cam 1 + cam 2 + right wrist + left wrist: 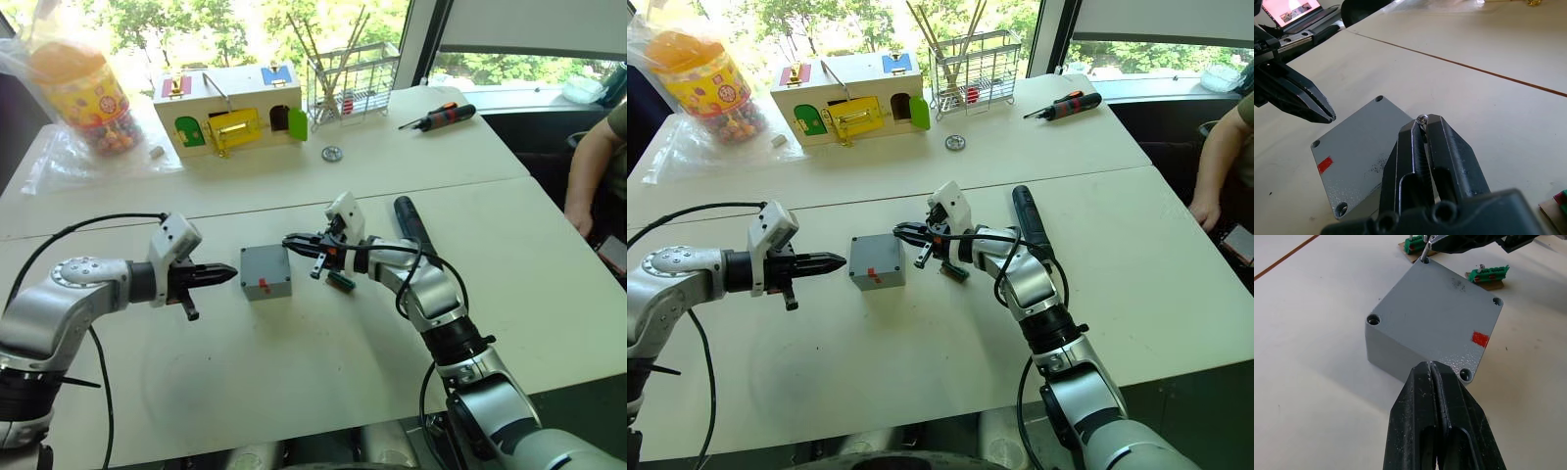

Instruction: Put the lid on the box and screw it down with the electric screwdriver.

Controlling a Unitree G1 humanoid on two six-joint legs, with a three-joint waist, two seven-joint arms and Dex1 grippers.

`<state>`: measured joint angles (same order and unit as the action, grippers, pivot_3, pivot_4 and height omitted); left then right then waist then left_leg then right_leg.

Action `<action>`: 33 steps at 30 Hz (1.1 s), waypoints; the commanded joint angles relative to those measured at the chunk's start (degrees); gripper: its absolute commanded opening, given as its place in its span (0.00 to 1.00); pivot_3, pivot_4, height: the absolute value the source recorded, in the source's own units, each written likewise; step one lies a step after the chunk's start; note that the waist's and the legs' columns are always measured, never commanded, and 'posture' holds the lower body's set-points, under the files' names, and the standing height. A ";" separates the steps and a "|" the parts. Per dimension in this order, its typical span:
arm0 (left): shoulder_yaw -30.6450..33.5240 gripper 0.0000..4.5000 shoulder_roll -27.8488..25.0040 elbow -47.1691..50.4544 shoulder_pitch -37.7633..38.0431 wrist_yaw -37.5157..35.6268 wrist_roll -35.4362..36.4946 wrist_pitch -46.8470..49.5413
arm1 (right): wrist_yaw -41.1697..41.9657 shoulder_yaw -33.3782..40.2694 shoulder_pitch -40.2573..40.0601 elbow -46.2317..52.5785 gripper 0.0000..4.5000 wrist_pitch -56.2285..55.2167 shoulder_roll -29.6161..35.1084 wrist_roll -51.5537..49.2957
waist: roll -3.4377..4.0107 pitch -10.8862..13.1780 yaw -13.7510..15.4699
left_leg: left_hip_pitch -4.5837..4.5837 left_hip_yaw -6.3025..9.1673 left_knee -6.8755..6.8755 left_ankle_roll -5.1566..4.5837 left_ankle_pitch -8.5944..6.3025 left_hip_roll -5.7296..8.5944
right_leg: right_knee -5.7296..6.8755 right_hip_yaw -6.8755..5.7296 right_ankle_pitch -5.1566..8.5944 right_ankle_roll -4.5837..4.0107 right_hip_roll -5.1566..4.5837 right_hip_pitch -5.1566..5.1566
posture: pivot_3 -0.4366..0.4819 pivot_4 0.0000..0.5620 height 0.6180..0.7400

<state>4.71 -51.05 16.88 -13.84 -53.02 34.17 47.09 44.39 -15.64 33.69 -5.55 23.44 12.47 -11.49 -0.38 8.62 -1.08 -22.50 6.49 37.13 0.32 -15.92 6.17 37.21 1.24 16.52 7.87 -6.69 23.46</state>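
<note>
Lid (pixel 1437 316) already seated on the box (pixel 265 272), the screw (pixel 1421 118) pinched in the right jaws (pixel 294 240) is best lowered upright into the corner hole (pixel 1425 260), while the left jaws (pixel 227 275) are kept closed alongside.

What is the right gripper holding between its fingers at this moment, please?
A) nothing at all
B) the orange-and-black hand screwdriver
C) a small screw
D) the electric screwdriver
C. In the right wrist view the right gripper is shut on a small screw whose head shows at the fingertips, above a corner of the lid; the electric screwdriver lies on the table behind that arm.
</note>
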 commanded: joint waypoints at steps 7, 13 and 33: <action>-0.27 0.00 0.00 0.28 -0.80 -0.57 -0.88 -1.25 | 0.84 -0.39 -0.24 2.30 0.01 0.00 -0.11 -0.10 | 0.00 0.00 -0.01 | 0.00 0.00 0.00 0.00 0.00 0.00 | 0.00 0.00 0.00 0.00 0.00 -0.01 | 0.48 0.27 1.00; -0.37 0.00 0.28 0.50 -0.78 -0.47 -1.05 -1.31 | 0.77 -0.83 0.29 0.73 0.01 -0.51 -0.71 0.65 | 0.00 0.00 0.00 | 0.00 0.00 0.00 0.00 0.00 0.00 | 0.00 0.00 0.00 0.00 0.00 0.00 | 0.48 0.27 1.00; 5.19 0.00 4.47 5.60 -6.81 3.28 3.68 -2.18 | -10.97 21.93 5.75 21.34 0.87 32.72 2.05 -19.73 | 0.01 0.01 0.46 | -0.03 0.04 0.06 0.00 0.00 0.02 | -0.02 -0.02 0.00 0.00 -0.04 -0.02 | 0.48 0.27 1.00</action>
<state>8.14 -46.04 19.62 -19.37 -49.73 36.85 46.18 33.86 2.85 37.84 12.12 52.82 13.13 -27.73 -0.37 8.63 -0.62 -22.53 6.54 37.18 0.32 -15.92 6.20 37.17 1.21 16.52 7.87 -6.74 23.43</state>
